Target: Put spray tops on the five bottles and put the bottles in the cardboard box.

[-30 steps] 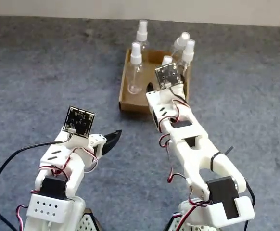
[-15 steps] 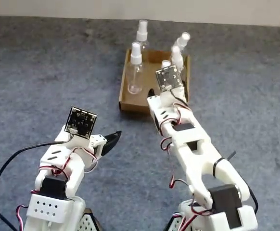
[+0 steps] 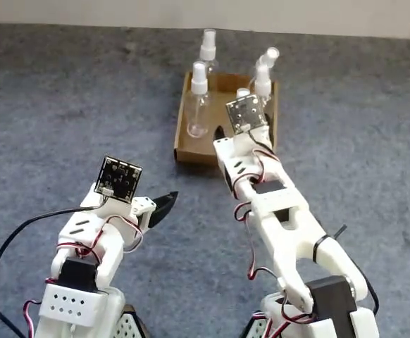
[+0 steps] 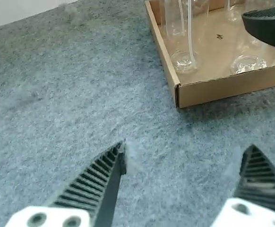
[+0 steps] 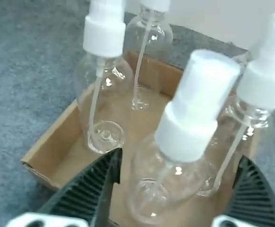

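Hovering over the cardboard box (image 3: 191, 156), the right gripper (image 5: 179, 161) is spread wide and has hold of nothing. And look where it sits: the centre bottle (image 5: 170, 182) stands upright right between its two dark fingers (image 5: 88, 191), with its white spray top (image 5: 196, 106) rising towards the wrist camera. There's a sliver of space on one side of the glass and more on the other, so the bottle is framed, not pinched.

Around it in the box, a second bottle (image 5: 102, 94) stands just beside one finger, its dip tube running down to the base. A third bottle (image 5: 149, 33) stands at the far end of the box, and a fourth bottle (image 5: 258, 101) is close on the other side, near the opposite finger. All of them wear spray tops. From the high view, the right arm stretches out across the grey carpet (image 3: 64, 91), its wrist above the near half of the box.

Over to the left gripper (image 4: 187, 149): jaws wide apart, nothing between them but carpet. It sits well back from the box, whose near corner and two clear bottle bases show up ahead of it, with one dark finger of the right gripper hanging over the cardboard.
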Controlling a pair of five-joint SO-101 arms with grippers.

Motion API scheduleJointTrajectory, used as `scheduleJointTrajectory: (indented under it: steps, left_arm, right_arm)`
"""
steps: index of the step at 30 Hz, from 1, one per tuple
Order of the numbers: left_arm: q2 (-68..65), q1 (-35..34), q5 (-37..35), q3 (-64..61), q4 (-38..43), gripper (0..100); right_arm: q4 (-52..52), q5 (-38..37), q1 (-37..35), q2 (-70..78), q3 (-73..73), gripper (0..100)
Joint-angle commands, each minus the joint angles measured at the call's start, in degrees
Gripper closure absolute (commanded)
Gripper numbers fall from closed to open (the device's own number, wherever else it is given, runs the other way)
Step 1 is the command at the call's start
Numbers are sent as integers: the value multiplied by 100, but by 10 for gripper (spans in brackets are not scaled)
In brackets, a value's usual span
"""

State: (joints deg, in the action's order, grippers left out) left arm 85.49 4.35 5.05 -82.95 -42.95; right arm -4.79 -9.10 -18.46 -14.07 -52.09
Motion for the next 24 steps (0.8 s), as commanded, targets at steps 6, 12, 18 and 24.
scheduleJointTrajectory:
  steps: [6,12,18,24]
  left_arm:
    - [57,-57,53,13,9,681]
    - [57,-57,53,13,9,681]
    - [57,-57,53,13,9,681]
    - [57,-66,53,13,9,681]
  right_arm:
    - [620,-44,-13,-945,136,688]
    - [1727,-26,-13,-1842,936,688]
    - [2730,-26,-13,-2387,1631,688]
    - [3820,-18,-13,-3204,1807,688]
